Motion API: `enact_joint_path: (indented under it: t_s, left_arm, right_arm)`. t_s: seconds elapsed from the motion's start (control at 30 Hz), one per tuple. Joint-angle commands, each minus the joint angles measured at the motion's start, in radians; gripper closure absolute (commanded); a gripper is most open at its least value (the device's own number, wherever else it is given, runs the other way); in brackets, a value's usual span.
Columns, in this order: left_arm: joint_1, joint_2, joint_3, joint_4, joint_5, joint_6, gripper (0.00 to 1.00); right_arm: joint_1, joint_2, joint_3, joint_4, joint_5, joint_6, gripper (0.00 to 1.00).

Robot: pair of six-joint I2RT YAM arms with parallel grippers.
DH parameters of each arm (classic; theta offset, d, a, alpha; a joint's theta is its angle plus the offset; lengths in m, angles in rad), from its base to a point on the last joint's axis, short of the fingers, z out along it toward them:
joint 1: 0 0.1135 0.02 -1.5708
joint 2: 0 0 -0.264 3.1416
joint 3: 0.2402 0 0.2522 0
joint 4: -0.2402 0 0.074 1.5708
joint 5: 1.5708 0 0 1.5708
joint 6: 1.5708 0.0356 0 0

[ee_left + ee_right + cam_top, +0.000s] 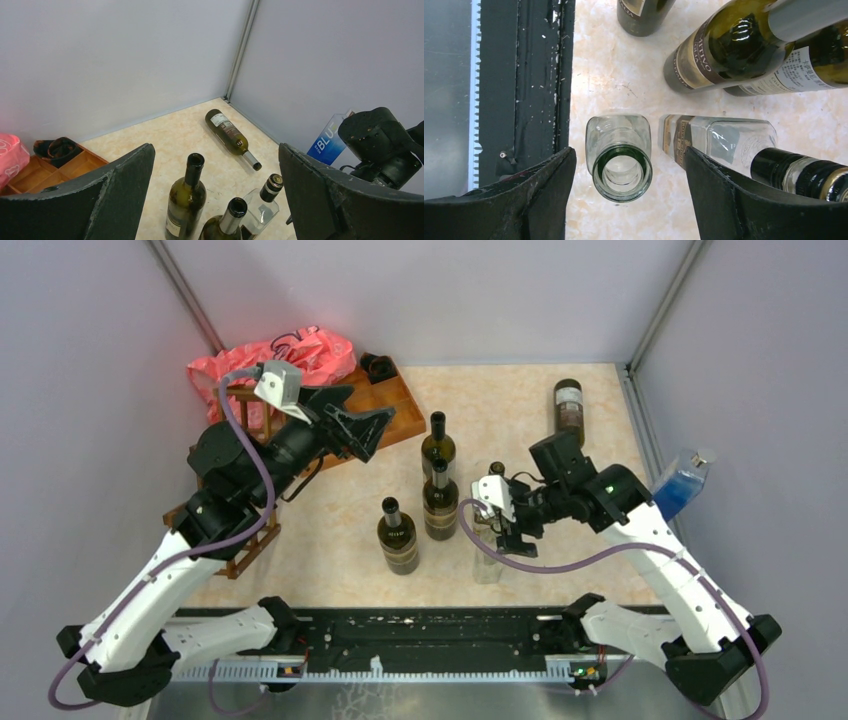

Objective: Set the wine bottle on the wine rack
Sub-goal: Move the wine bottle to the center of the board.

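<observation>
While the right jaws stood open astride the uncapped clear bottle, an off-centre squeeze could topple it into the black-capped bottle; left jaws gaped empty.

Wine rack at left, tray at back left, bottles standing centre, one bottle lying back right

White "BLU" on the blue-labelled bottle. Partial "TIVO" on a green wine bottle; fine print on the neighbouring back label, illegible.
</observation>
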Motion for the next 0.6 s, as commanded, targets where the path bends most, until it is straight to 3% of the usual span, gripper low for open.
enact_joint_path:
  t_s: [0.0, 0.17, 0.27, 0.4, 0.5, 0.57]
  left_arm:
    - [0.001, -0.002, 0.002, 0.019, 0.003, 0.004, 0.01]
    - [0.001, -0.006, -0.01, 0.02, 0.001, 0.0, 0.01]
    - [0.0, -0.001, -0.009, 0.019, 0.002, 0.004, 0.01]
    - [0.0, 0.009, 0.002, 0.015, 0.005, 0.013, 0.01]
    - [0.001, 0.015, 0.012, 0.008, 0.006, 0.021, 0.01]
    - [0.0, 0.018, 0.017, 0.003, 0.006, 0.026, 0.01]
  right_arm:
    - [0.009, 0.0, 0.017, 0.046, -0.002, 0.015, 0.23]
    - [0.01, 0.003, 0.025, 0.042, -0.028, 0.026, 0.36]
    - [0.009, 0.003, 0.03, 0.039, -0.039, 0.029, 0.68]
    - [0.009, -0.001, 0.051, 0.012, -0.031, 0.017, 0.92]
    - [-0.013, -0.002, 0.083, -0.041, -0.018, 0.012, 1.0]
    - [-0.107, 0.004, 0.115, -0.121, -0.061, -0.045, 1.0]
